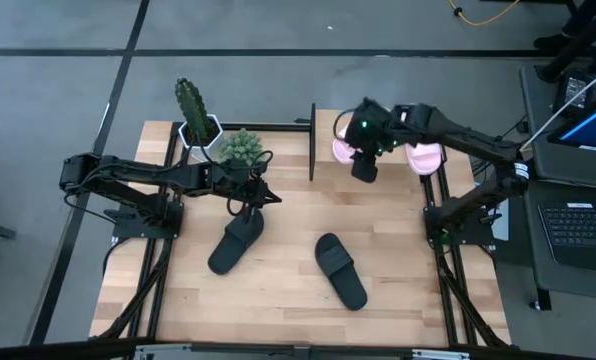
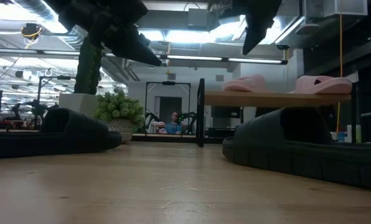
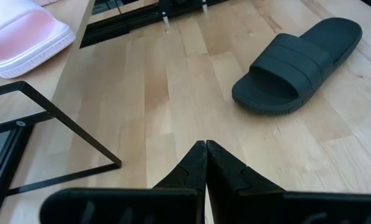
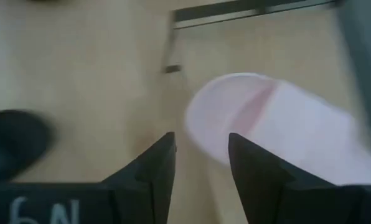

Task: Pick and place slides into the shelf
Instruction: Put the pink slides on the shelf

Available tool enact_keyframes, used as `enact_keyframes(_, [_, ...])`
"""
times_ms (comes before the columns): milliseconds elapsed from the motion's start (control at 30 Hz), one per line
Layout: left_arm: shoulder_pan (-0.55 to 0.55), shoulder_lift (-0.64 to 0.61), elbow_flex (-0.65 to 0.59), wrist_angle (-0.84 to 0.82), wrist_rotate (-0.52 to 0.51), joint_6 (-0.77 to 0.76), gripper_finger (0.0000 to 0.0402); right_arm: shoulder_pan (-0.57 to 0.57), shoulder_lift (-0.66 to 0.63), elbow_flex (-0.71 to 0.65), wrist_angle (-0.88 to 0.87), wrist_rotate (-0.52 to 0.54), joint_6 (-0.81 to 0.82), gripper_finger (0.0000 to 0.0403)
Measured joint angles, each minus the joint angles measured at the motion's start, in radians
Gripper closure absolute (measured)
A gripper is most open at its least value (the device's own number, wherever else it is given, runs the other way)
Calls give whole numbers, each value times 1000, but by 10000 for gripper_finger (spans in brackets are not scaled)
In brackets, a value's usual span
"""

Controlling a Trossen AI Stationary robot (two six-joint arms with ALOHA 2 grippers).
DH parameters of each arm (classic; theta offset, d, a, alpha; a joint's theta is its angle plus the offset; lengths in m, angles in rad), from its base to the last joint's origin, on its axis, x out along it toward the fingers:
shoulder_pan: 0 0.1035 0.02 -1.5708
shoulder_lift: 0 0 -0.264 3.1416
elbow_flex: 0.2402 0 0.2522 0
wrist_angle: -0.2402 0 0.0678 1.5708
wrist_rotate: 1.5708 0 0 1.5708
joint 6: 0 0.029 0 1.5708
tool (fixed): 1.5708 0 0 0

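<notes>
Two pink slides (image 1: 426,157) already sit on the shelf (image 1: 378,120) at upper right of the frame, and both black slides (image 1: 340,270) are down on the worktop (image 1: 278,300) at centre. Right gripper (image 1: 363,168) hangs over the shelf with jaws apart and empty; left gripper (image 1: 268,195) is pinched closed above the other black one.
</notes>
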Motion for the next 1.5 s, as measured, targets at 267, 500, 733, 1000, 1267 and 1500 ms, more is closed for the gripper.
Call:
enact_keyframes(267, [0, 0, 0, -22, 0, 0, 401, 137, 0, -4, 71, 162, 73, 273])
enact_keyframes(500, [0, 0, 0, -56, 0, 0, 401, 149, 2, -46, 76, 178, 181, 273])
enact_keyframes(733, [0, 0, 0, -59, 0, 2, 401, 149, 3, -218, 183, 307, 148, 273])
enact_keyframes(1000, [0, 0, 0, -61, 0, 2, 401, 149, 3, -284, 290, 443, 55, 273])
enact_keyframes(1267, [0, 0, 0, -61, 0, 14, 401, 149, 3, -283, 300, 499, 18, 273])
enact_keyframes(1500, [0, 0, 0, -61, 0, 26, 401, 149, 3, -290, 301, 499, 16, 273])
